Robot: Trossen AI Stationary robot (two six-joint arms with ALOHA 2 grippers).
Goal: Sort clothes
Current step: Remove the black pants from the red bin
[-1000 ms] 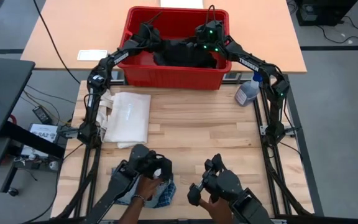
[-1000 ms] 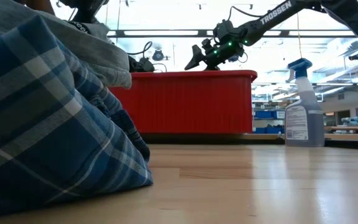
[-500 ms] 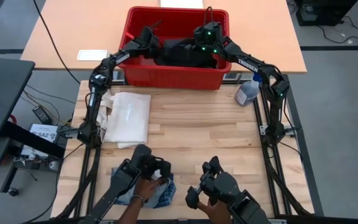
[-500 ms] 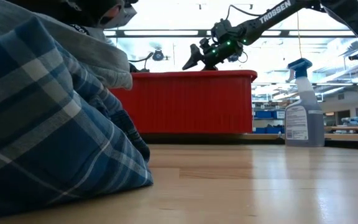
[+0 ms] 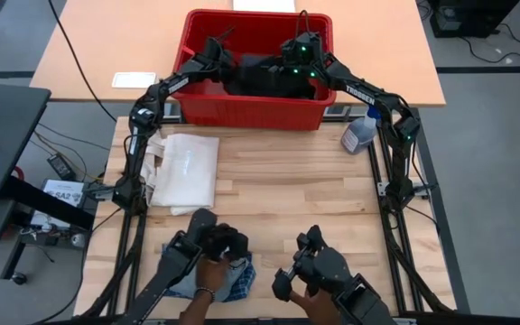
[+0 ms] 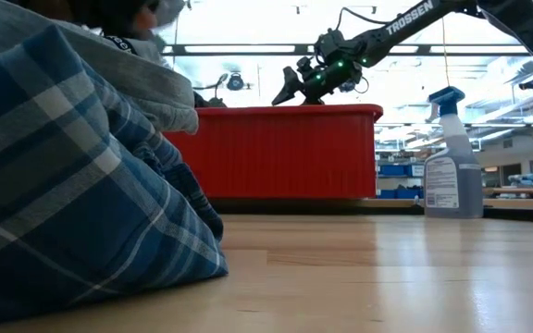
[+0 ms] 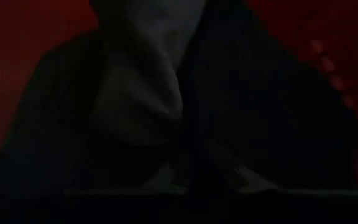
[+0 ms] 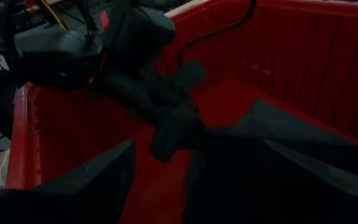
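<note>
Left gripper [image 5: 227, 65] clenched on black fabric [image 5: 269, 79] inside red bin [image 5: 197, 101], likely for lift-out. Right gripper [image 5: 289, 74] released, hovering just beside over same fabric.

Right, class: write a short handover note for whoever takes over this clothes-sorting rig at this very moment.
Left end effector: in the red bin, shut among the dark clothes; a grip can't be confirmed.
Right end effector: open, over the same bin.
Plaid cloth: at the table's near edge, under a person's hand.
White tote: flat at the table's left.
Left: the bin's clothes remain unsorted.
</note>
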